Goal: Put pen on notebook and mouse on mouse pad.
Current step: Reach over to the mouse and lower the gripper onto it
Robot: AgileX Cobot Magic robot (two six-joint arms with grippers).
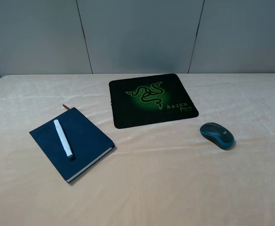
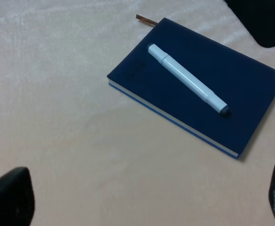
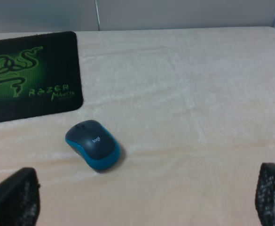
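My left end effector [image 2: 144,200] gapes wide, empty, short of the notebook [image 1: 88,136] toward the front-left corner of the surface [image 1: 175,193]; the pen [image 1: 63,138] lies on its cover. My right end effector [image 3: 142,197], equally wide and empty, hangs short of the mouse [image 1: 217,135] near the right edge, off the mouse pad [image 1: 128,113] further back.

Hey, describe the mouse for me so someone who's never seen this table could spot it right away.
Start at the black mouse pad with the green snake logo, at the back of the cream-covered table. Off its front right corner, on bare cloth, sits the mouse. It is the only small oval thing, dark grey on top with blue sides.
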